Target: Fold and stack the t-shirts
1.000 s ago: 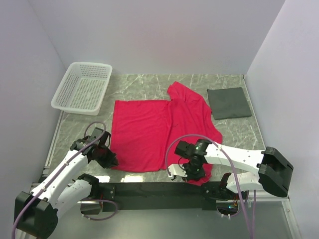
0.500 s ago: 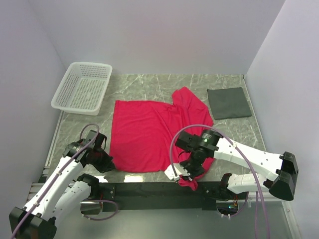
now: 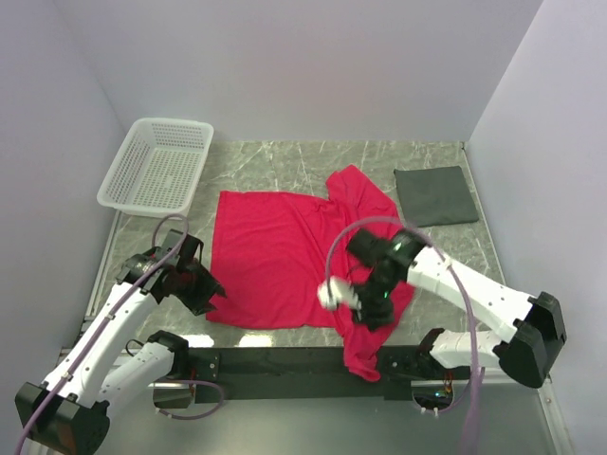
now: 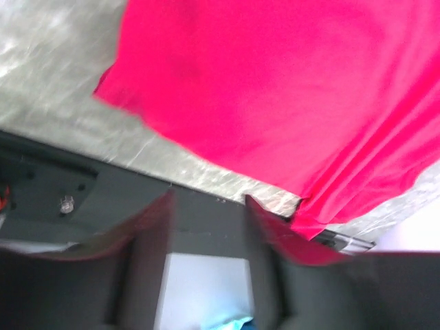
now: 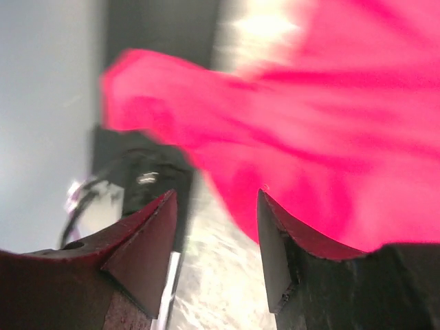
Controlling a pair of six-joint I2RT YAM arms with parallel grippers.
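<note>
My left gripper (image 3: 205, 290) sits at the near left corner of the crimson t-shirt (image 3: 270, 256). Its jaws are parted and grasp nothing: in my left wrist view the two dark fingers (image 4: 155, 240) stand apart, with the black rail and a pale patch below it showing between them. The soft red cloth lies beyond their tips, its hem a smooth, slightly wavy edge on the grey-veined marble table (image 3: 285, 156).

My right gripper (image 3: 365, 301) hovers over the shirt's rumpled right side, released as well. Its wedge-shaped fingers (image 5: 278, 254) are spread with nothing clamped. That view is blurred, so I cannot tell whether the fabric brushes a fingertip.

The shirt's left half lies flat and matte. The right half is bunched into folds, and one drooping tongue hangs over the table's near edge. A white mesh basket (image 3: 175, 121) stands at the far left, and a folded dark grey cloth (image 3: 434, 195) lies at the far right.
</note>
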